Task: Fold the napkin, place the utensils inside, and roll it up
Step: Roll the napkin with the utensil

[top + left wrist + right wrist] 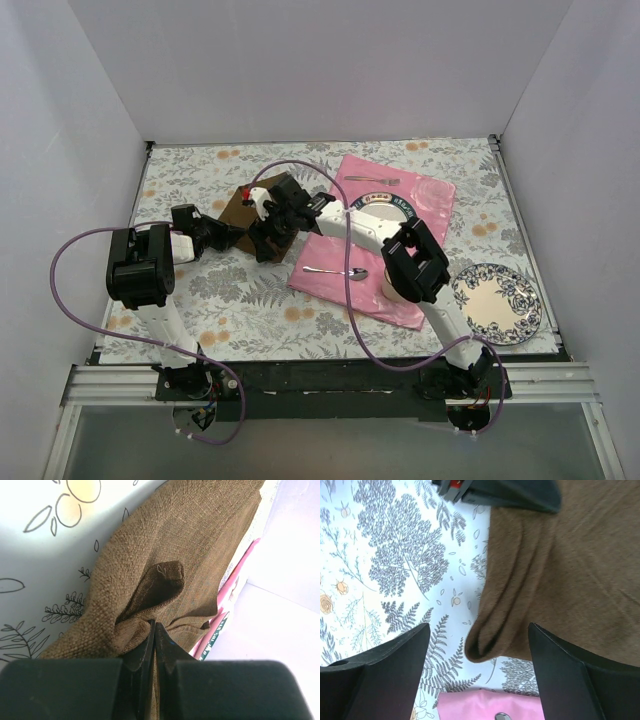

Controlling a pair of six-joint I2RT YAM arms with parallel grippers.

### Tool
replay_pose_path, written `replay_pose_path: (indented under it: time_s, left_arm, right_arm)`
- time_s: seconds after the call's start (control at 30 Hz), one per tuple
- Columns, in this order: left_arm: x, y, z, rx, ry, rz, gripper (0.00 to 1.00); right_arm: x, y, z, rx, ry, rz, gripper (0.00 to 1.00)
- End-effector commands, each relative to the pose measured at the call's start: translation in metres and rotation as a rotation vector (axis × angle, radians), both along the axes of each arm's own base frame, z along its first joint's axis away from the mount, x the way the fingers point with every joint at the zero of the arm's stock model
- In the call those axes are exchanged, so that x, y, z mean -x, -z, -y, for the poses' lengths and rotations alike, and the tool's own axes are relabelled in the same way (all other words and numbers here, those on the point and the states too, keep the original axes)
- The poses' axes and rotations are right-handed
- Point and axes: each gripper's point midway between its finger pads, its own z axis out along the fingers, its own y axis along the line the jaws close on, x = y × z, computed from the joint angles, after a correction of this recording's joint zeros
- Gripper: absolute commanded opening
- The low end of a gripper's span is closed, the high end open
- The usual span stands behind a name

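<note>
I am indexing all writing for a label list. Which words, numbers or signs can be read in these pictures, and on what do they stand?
Nothing can be read with certainty.
On the plate rim: white lettering on a dark band, too small to read.
On the green strip beyond the napkin: white letters, blurred and cut off.

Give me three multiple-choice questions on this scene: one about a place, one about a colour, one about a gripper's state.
1. Where is the spoon?
A on the pink cloth
B in a bowl
C on the floor

2. What colour is the napkin?
A white
B brown
C blue

3. How is the left gripper?
A wide open
B out of view
C shut on the napkin

Answers:
1 A, it lies near the cloth's near edge.
2 B, brown weave shows in both wrist views.
3 C, it pinches a fold.
</note>
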Motion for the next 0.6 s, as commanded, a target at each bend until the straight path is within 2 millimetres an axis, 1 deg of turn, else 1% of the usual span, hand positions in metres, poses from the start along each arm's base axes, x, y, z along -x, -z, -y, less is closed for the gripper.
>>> replay_pose_path:
  time_s: [0.0, 0.07, 0.13, 0.23, 0.27, 0.33, 0.37, 0.4, 0.43, 0.47, 0.53, 0.57]
  left_arm:
    - [0.036, 0.054, -0.014, -0.092, -0.041, -0.214, 0.0]
    - [0.035, 0.053, -0.015, -0.095, -0.041, -0.21, 0.0]
    - [0.035, 0.052, -0.015, -0.098, -0.04, -0.208, 0.0]
    - [0.037, 0.053, -0.015, -0.101, -0.037, -0.209, 0.0]
    - [0.037, 0.052, -0.015, -0.101, -0.037, -0.209, 0.0]
    - [0.037, 0.052, -0.016, -0.105, -0.035, -0.209, 0.0]
    - [0.038, 0.052, -0.015, -0.107, -0.034, -0.211, 0.0]
    - [0.038, 0.053, -0.015, -0.107, -0.033, -0.212, 0.0]
    - [0.037, 0.053, -0.016, -0.11, -0.033, -0.212, 0.0]
    - [0.037, 0.053, -0.015, -0.106, -0.032, -0.213, 0.0]
    - [0.036, 0.052, -0.015, -0.106, -0.032, -0.21, 0.0]
    - [0.035, 0.053, -0.015, -0.106, -0.032, -0.21, 0.0]
  right_arm:
    - [-0.008, 0.0, -0.002, 0.017, -0.002, 0.042, 0.84]
    - [-0.009, 0.007, -0.003, 0.022, 0.009, 0.035, 0.82]
    - [-0.011, 0.009, -0.005, 0.015, 0.017, 0.045, 0.81]
    - [-0.015, 0.013, -0.004, 0.017, 0.034, 0.046, 0.75]
    - [-0.015, 0.015, -0.004, 0.017, 0.035, 0.043, 0.68]
    - [-0.017, 0.019, -0.002, 0.024, 0.046, 0.035, 0.62]
    - [-0.018, 0.016, -0.001, 0.021, 0.054, 0.038, 0.53]
    - [-0.018, 0.02, 0.004, 0.027, 0.063, 0.032, 0.49]
    - [-0.018, 0.019, 0.005, 0.023, 0.073, 0.031, 0.44]
    - [-0.021, 0.012, 0.006, 0.002, 0.083, 0.041, 0.37]
    - [-0.023, 0.014, 0.01, 0.0, 0.081, 0.022, 0.29]
    - [-0.025, 0.019, 0.014, 0.009, 0.087, 0.01, 0.2]
